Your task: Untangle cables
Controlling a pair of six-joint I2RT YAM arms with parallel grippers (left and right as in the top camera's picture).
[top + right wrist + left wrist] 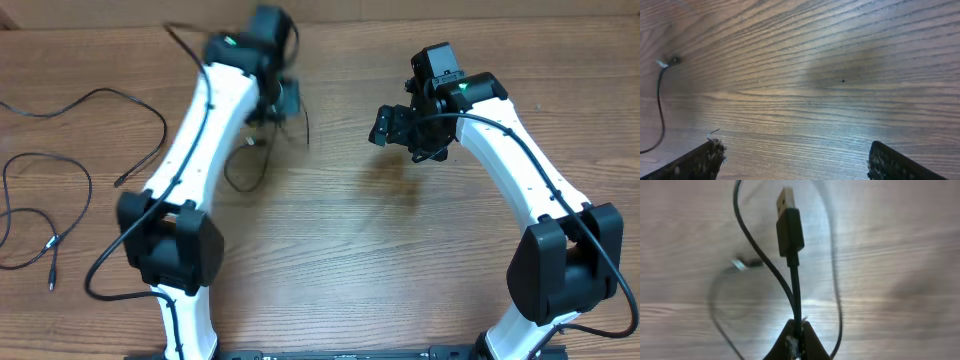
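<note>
My left gripper (798, 332) is shut on a thin black cable (795, 287). That cable's black USB plug (789, 227) with a silvery tip stands out past the fingers. A second black strand (752, 242) curves beside it, and a small silvery plug end (739, 264) lies on the wood below. From overhead, the left gripper (286, 100) is blurred at the table's far middle, with a cable loop (243, 178) hanging under it. My right gripper (796, 155) is open over bare wood with nothing between its fingers (697, 162). A cable end (660, 95) lies far to its left.
Two more thin black cables lie at the table's left: one (120, 97) arcs from the left edge, the other (60, 160) loops nearer the front and ends in a small plug (51, 282). The right gripper (400, 128) hovers right of centre.
</note>
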